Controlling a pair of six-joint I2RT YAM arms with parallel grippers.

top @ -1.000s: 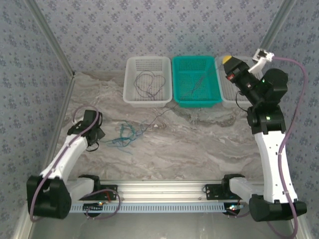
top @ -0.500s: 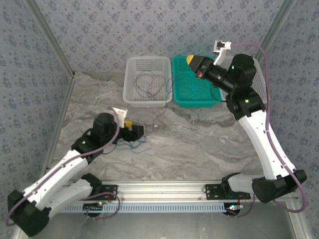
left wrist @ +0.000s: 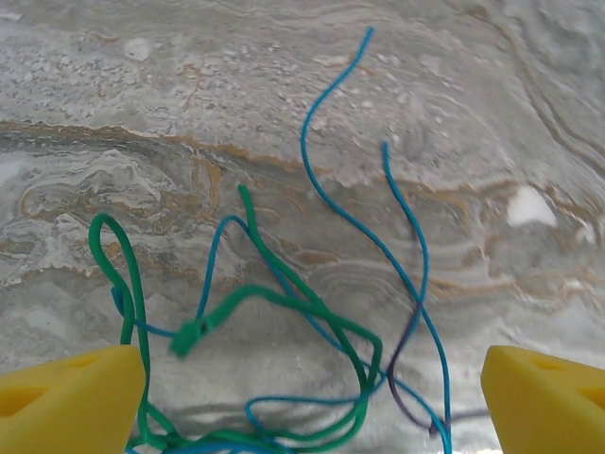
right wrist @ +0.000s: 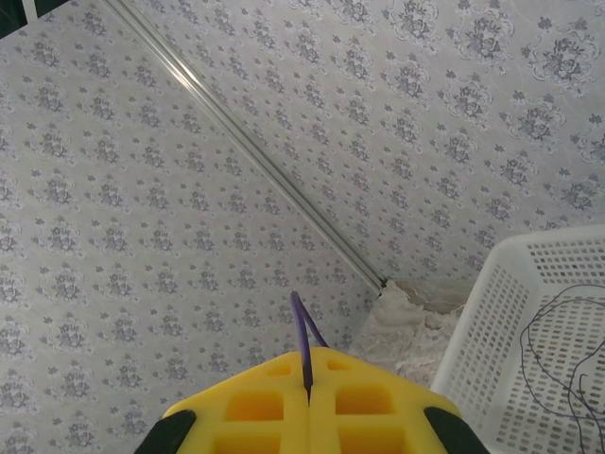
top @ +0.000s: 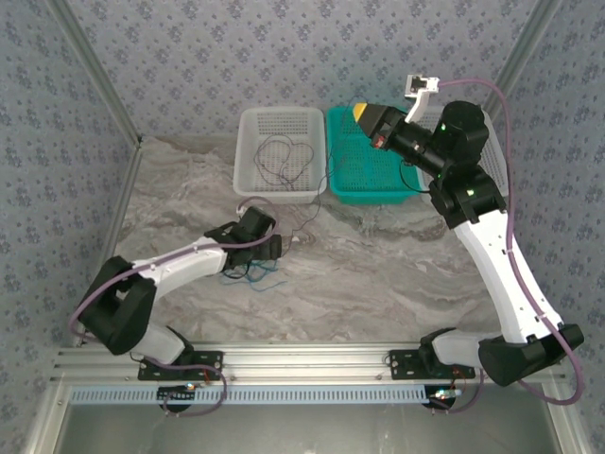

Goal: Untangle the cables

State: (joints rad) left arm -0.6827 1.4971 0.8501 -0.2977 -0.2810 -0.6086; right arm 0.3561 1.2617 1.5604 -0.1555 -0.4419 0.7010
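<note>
A green cable (left wrist: 284, 301) and a blue cable (left wrist: 423, 265) lie looped over each other on the marble table. A thin dark purplish cable (left wrist: 402, 345) crosses the blue one. My left gripper (left wrist: 302, 407) hovers just above this tangle (top: 253, 274), open wide, one yellow fingertip (left wrist: 66, 397) on each side and nothing between them. My right gripper (top: 362, 113) is raised over the teal basket (top: 373, 196). Its yellow jaws are shut on a short loop of thin dark purplish cable (right wrist: 302, 326). Another dark cable (top: 284, 156) lies coiled in the white basket (top: 248, 180).
The two baskets stand side by side against the back wall. A thin dark strand (top: 307, 216) runs across the table from the tangle towards the baskets. The white basket's corner (right wrist: 529, 312) shows at the right of the right wrist view.
My left arm has swung in from the left to the tangle, and its jaws have opened wide. The right arm moved left to above the teal basket, then held still.
</note>
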